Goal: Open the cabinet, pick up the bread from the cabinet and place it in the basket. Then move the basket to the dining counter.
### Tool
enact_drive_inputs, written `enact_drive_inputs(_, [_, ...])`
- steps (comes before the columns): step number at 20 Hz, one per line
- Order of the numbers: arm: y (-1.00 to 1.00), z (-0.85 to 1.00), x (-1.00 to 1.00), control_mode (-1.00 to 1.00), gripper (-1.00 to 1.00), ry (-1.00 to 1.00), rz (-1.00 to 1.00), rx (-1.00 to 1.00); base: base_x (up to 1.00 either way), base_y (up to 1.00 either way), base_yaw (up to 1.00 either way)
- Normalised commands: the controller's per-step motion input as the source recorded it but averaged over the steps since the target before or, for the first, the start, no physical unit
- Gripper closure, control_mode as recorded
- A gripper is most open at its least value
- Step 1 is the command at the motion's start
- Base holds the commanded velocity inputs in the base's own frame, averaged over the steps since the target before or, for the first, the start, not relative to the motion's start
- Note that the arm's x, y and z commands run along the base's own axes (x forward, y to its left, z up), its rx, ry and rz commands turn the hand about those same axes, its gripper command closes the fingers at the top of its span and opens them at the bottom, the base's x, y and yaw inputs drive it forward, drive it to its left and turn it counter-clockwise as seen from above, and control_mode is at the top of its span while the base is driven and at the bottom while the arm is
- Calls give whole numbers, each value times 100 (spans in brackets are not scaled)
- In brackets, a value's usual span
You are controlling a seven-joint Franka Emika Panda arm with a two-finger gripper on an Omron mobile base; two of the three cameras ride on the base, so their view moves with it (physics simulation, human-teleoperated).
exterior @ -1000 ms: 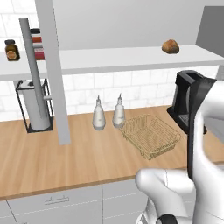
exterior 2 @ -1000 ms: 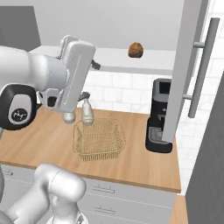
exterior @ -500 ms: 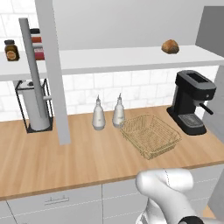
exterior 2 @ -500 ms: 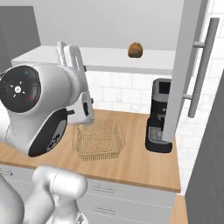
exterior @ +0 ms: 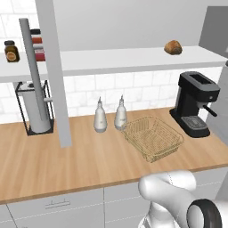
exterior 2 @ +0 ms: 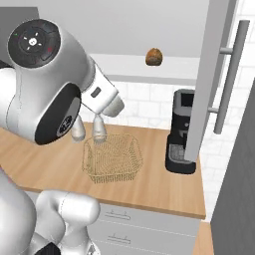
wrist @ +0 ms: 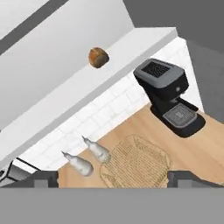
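Arm folded back, end effector (wrist: 112,177) wide open and empty, facing basket (wrist: 136,161) and shelved bread (wrist: 98,57)

The bread (exterior: 173,47) lies on the cabinet (exterior: 133,26) shelf, far right, above the coffee machine (exterior: 194,103), which stands on the surface (exterior: 67,162) at its right end. The basket (exterior: 152,137) sits on the surface just left of the machine and nearer. Two bottles (exterior: 110,115) stand side by side just behind the basket's left corner, by the wall. A wire rack (exterior: 34,109) stands at the far left, with jars (exterior: 11,50) on the shelf above it. An open door (exterior 2: 209,74) hangs in front of the machine
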Motion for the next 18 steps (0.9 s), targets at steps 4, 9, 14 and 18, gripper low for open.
enact_drive_inputs(4, [54,-4,96,-100,-100,-41,0,-35,0,0,0])
enact_drive_inputs(9, [17,-5,100,-100,-100,-30,-5,-14,0,0,0])
enact_drive_inputs(14, [-19,19,63,-100,-100,2,0,-9,0,0,0])
enact_drive_inputs(18, [-24,44,32,-100,-100,22,0,-15,0,0,0])
